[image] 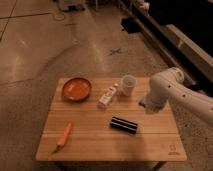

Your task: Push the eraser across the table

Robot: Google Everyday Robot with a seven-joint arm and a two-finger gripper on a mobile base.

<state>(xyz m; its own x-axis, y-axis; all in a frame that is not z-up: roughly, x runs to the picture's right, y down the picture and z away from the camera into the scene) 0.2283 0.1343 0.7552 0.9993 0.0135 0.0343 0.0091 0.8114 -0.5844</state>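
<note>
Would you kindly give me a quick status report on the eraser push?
Gripper at table edge by blue pad, clear of eraser. Eraser flat mid-table, untouched. Bare wood between them.

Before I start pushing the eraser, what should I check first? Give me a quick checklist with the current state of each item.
1. Eraser lying flat on the table: ok.
2. Gripper lined up against the eraser: not ok. It is over the table's right side, apart from the eraser and farther back.
3. Bare wood to the eraser's left for the push: ok. The carrot lies well off, near the left edge.
4. Bottle and cup apart from the eraser: ok, both sit behind it.
5. Gripper height above the tabletop: cannot tell, as the arm hides it.
</note>
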